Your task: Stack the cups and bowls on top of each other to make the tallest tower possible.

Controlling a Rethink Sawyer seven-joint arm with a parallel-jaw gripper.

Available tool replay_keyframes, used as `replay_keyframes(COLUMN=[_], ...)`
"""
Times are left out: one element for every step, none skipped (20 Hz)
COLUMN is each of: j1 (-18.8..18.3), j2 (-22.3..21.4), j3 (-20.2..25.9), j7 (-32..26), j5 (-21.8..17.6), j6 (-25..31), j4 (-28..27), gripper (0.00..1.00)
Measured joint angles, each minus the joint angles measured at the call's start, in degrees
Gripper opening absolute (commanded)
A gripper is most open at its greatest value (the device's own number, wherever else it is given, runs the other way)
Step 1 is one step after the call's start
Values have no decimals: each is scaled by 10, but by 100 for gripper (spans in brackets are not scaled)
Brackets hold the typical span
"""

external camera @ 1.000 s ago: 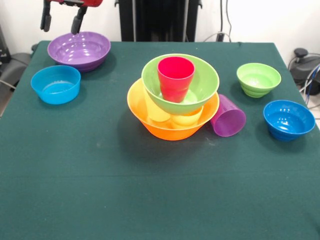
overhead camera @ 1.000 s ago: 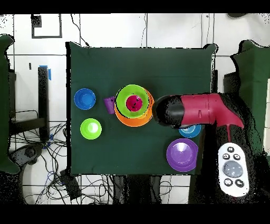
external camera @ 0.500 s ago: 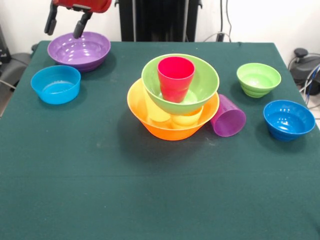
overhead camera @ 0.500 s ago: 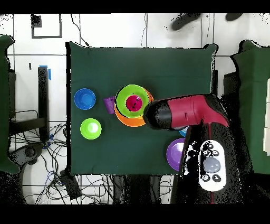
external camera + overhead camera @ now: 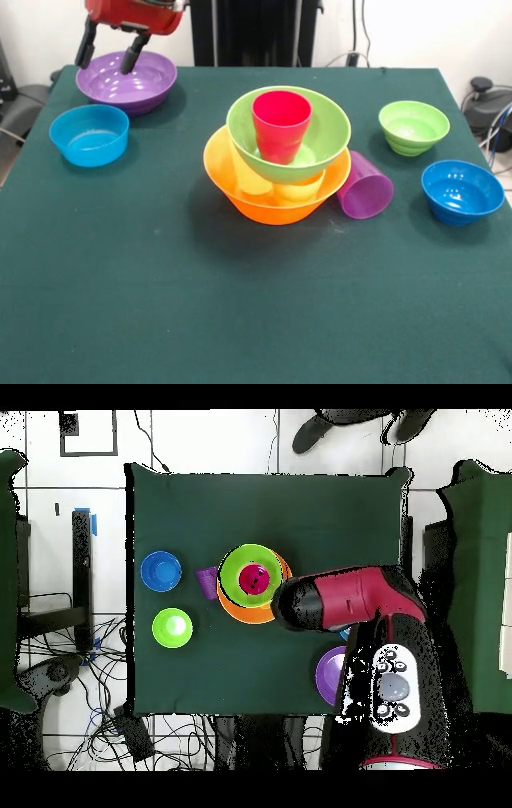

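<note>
The tower stands mid-table: the large orange bowl (image 5: 272,204) holds a pale yellow cup (image 5: 250,181) and a yellow-orange cup (image 5: 301,191). The large lime green bowl (image 5: 320,132) sits on them, with the red-pink cup (image 5: 281,124) upright inside. The tower also shows in the overhead view (image 5: 252,582). The purple cup (image 5: 366,186) lies on its side against the orange bowl. My gripper (image 5: 110,54) is open and empty, high above the small blue bowl at the left. In the overhead view my arm (image 5: 340,596) hides the gripper.
A small blue bowl (image 5: 89,134) sits in front of the purple bowl. A small lime green bowl (image 5: 413,126) and another small blue bowl (image 5: 462,190) stand at the right. A person's feet (image 5: 350,426) show beyond the table's far edge in the overhead view.
My gripper has moved a little right and down, closer to the small blue bowl at the left, still open. The bowls and cups have not moved. A person's feet have come into the overhead view.
</note>
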Motion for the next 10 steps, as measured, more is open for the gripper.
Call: replay_keyframes(j1=[-14, -22, -38, -54, -68, -86, -108, -126, -141, -155], j2=[3, 4, 7, 10, 13, 18, 25, 31, 38, 44], j3=[10, 15, 27, 39, 50, 65, 84, 99, 112, 126], j7=[0, 0, -2, -3, -6, -12, -21, -32, -43, -55], j5=[4, 6, 12, 17, 22, 28, 33, 38, 41, 44], j6=[0, 0, 0, 0, 0, 1, 4, 7, 12, 17], j4=[0, 0, 0, 0, 0, 0, 0, 0, 0, 0], gripper=[100, 100, 100, 100, 100, 100, 100, 100, 100, 100])
